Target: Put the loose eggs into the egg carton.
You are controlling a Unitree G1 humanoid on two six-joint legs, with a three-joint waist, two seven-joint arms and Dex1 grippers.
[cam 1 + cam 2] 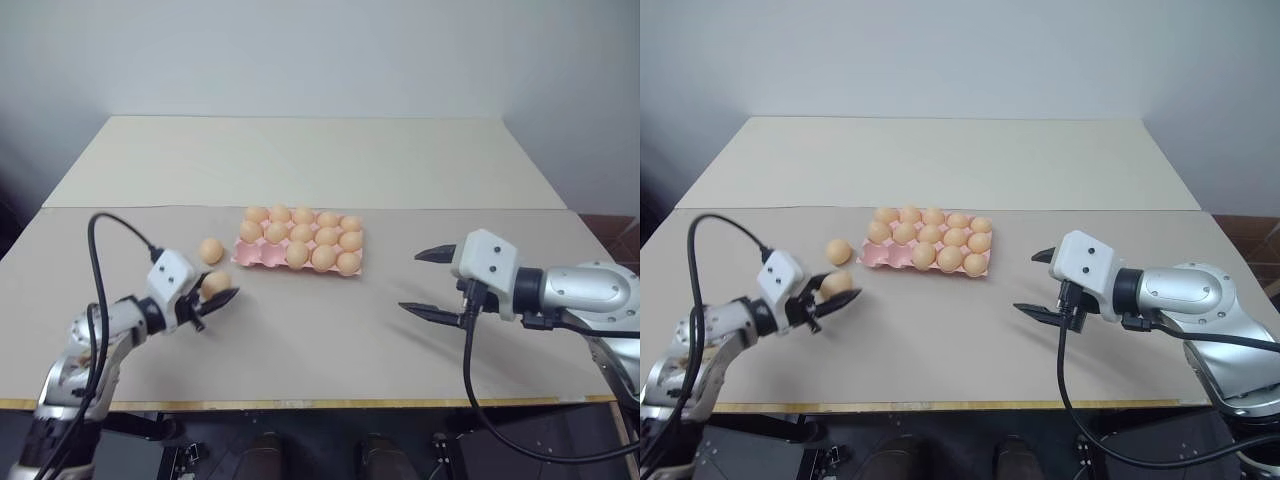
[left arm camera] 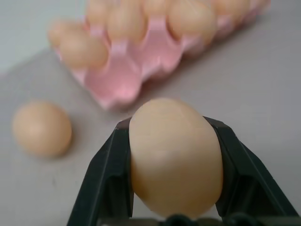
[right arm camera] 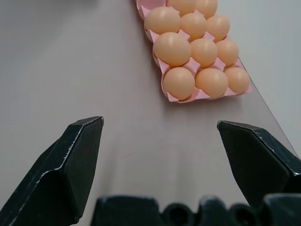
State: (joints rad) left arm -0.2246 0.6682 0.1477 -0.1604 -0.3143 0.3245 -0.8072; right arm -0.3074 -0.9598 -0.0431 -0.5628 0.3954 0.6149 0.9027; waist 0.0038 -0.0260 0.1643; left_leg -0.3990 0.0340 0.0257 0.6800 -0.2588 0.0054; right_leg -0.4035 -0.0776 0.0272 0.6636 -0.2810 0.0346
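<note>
Pinching one smooth oval egg [image 2: 175, 157] in my left fingers [image 1: 214, 298], just short of the pink moulded egg carton's [image 1: 244, 256] near-left corner cups, which gape bare. Another loose egg [image 1: 210, 250] lies beside that corner on the matte beige table [image 1: 330, 340]. My right fingers [image 1: 428, 284] hang spread wide right of the carton, with open table between.

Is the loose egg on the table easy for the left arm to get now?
Probably not yet: the loose egg lies near with nothing between, but the left gripper is already shut on another egg.
</note>
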